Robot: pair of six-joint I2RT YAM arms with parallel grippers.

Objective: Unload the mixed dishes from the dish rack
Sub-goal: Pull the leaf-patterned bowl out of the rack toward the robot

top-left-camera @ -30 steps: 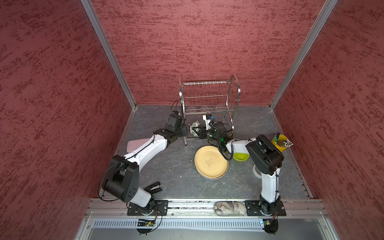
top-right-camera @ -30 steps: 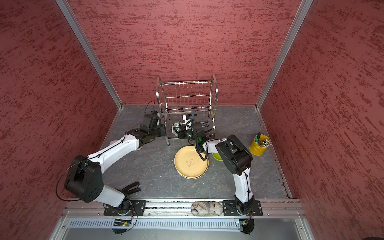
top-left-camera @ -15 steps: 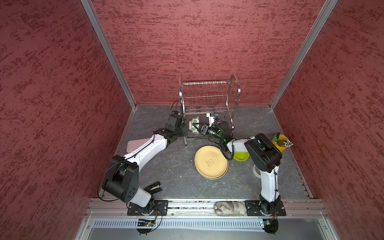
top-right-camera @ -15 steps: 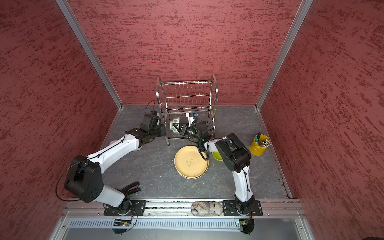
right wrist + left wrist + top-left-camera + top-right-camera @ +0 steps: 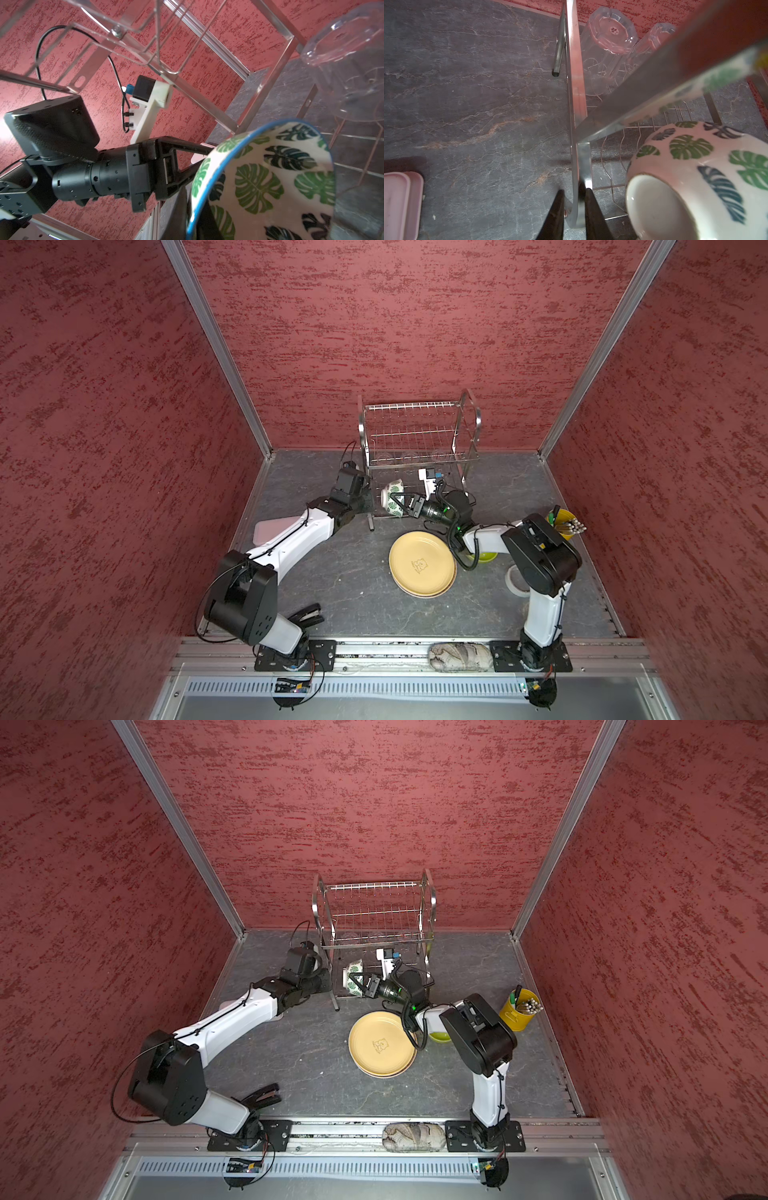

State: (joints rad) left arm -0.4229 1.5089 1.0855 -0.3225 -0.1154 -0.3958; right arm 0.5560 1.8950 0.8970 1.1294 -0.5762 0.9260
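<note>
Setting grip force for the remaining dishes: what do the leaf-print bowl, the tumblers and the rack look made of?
Leaf-print bowl: glazed ceramic by its look, glossy white with a raised foot ring. Tumblers: clear and faceted; glass or hard plastic, cannot tell. Rack: polished metal, likely steel, with mirror-bright strips and thin wire.

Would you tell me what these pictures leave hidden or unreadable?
lime-green bowl: both top views, mostly under the right forearm.
pink box: both top views, left forearm covers most; left wrist view's edge crops it.
tumblers: left wrist view shows two; a blurred bar of the dish rack blocks anything beyond.
white round item: a top view, right elbow hides most.
</note>
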